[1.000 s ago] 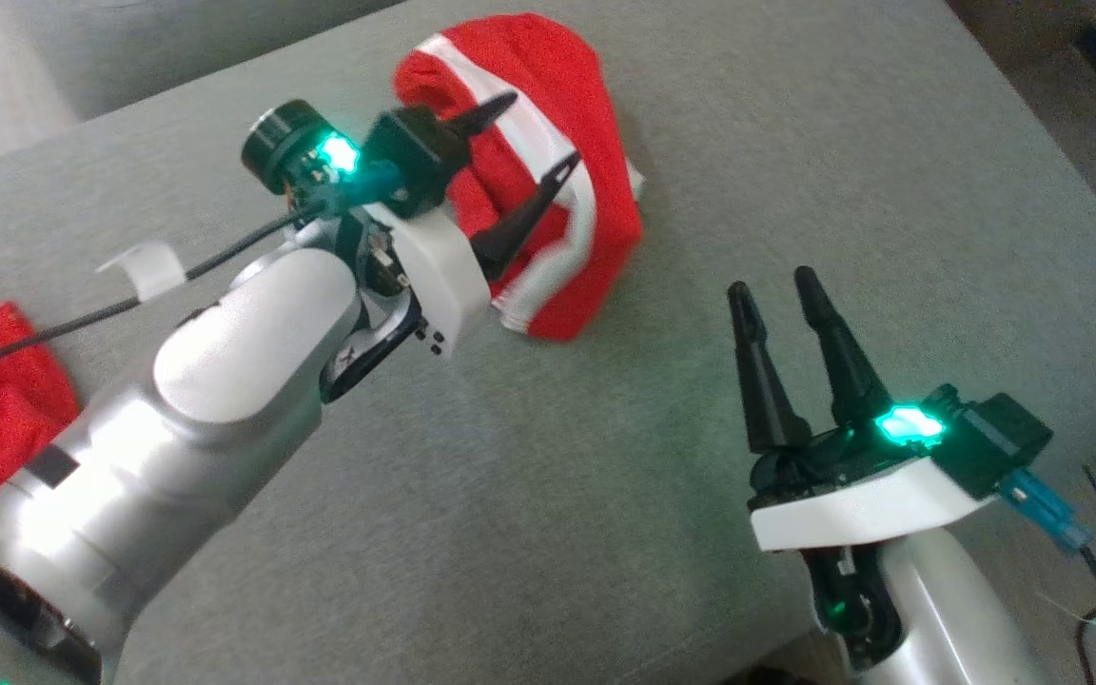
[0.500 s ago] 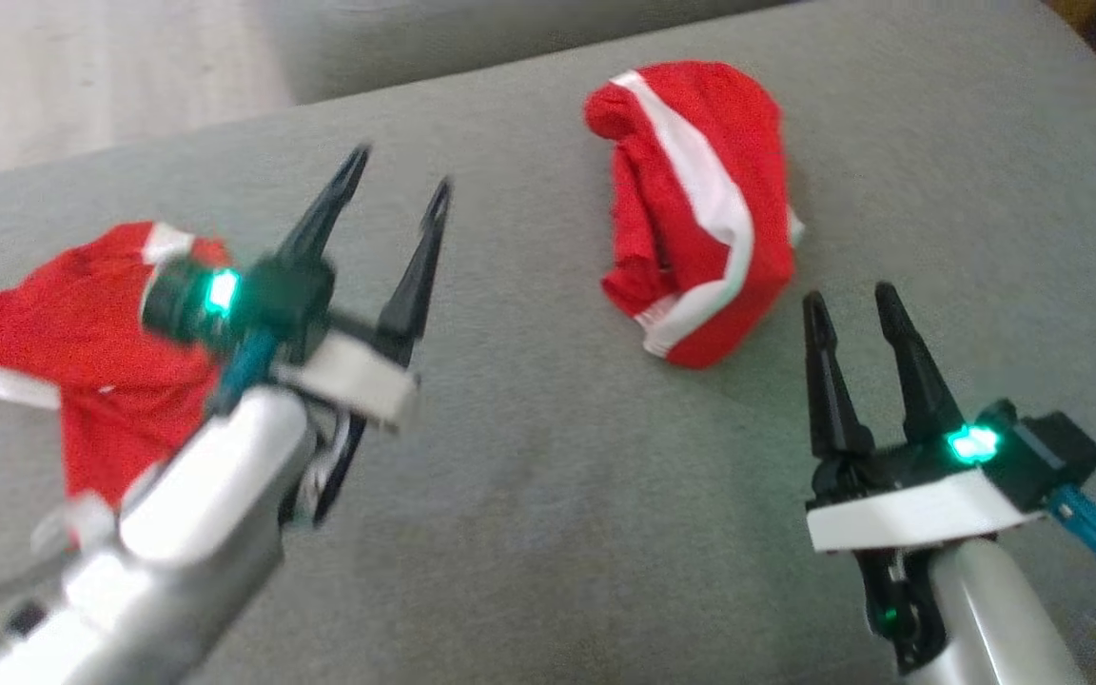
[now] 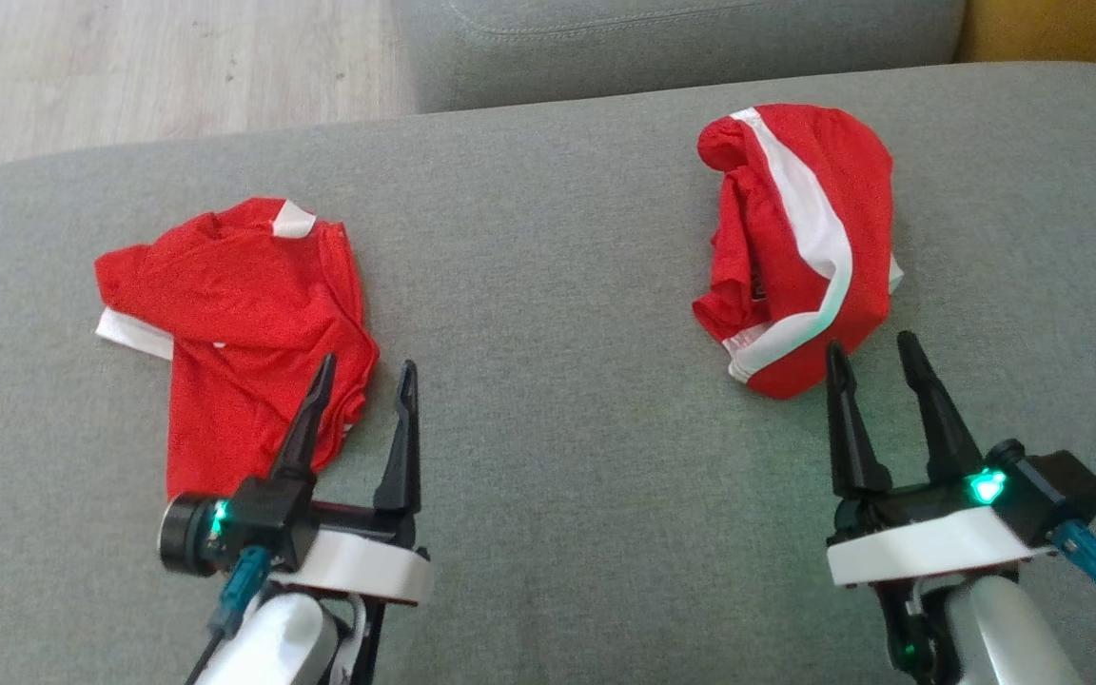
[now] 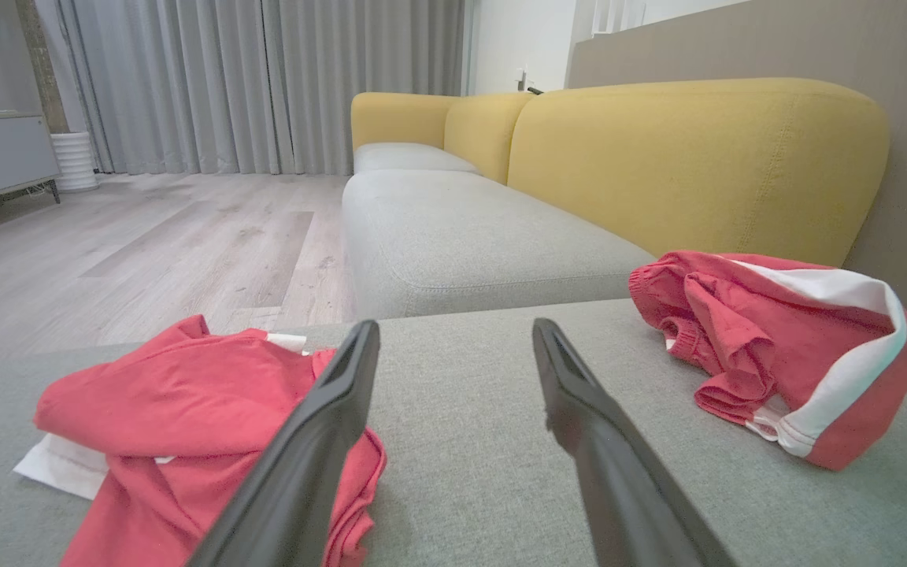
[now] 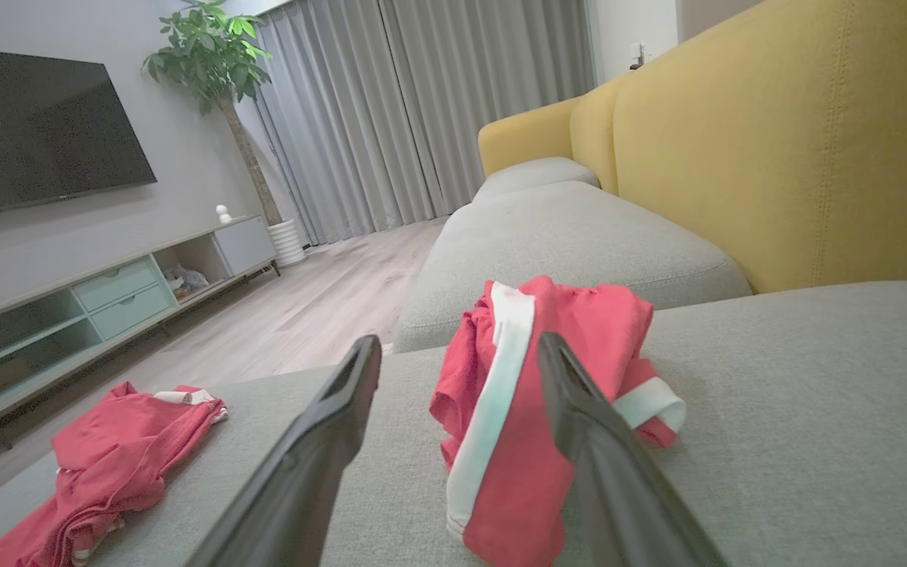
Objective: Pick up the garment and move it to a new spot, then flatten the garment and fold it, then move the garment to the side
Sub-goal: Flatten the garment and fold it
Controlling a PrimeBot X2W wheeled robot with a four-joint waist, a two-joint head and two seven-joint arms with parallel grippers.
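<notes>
Left gripper (image 3: 367, 363) gapes empty beside the shirt (image 3: 244, 314) at nine o'clock. Right gripper (image 3: 870, 342), equally wide, points at the crumpled shorts (image 3: 800, 247) at two o'clock on the sofa (image 3: 557, 381), lining up a grab, I'd guess.

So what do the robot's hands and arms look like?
The left hand and the right hand each have two long, pointy black fingers on a black base with a glowing green light. Below that sit a white band, a blue cable plug and a shiny silver arm.
</notes>
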